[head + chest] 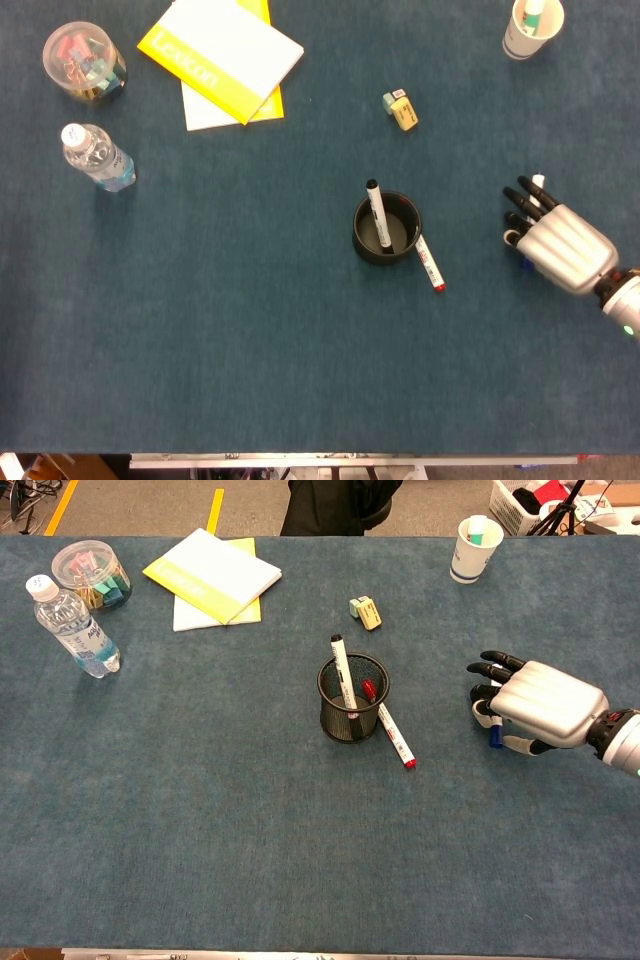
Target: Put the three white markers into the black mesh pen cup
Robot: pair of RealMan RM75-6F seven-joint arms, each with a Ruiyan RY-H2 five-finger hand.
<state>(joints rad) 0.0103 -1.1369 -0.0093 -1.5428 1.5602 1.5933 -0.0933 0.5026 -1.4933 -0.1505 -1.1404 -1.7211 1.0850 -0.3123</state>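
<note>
The black mesh pen cup (359, 236) (351, 716) stands mid-table with one black-capped white marker (377, 210) (342, 665) upright in it. A red-capped white marker (430, 265) (396, 737) lies on the cloth against the cup's right side. Further right, a blue-capped white marker (539, 183) (495, 738) lies on the table, mostly covered by my right hand (560, 245) (535, 705). That hand is half closed around it with its fingers curling in; only the marker's two ends show. My left hand appears in neither view.
A paper cup (532, 28) stands at the far right, and a small eraser (400, 110) lies beyond the pen cup. Yellow notebooks (222, 55), a water bottle (97, 157) and a jar of clips (84, 62) occupy the far left.
</note>
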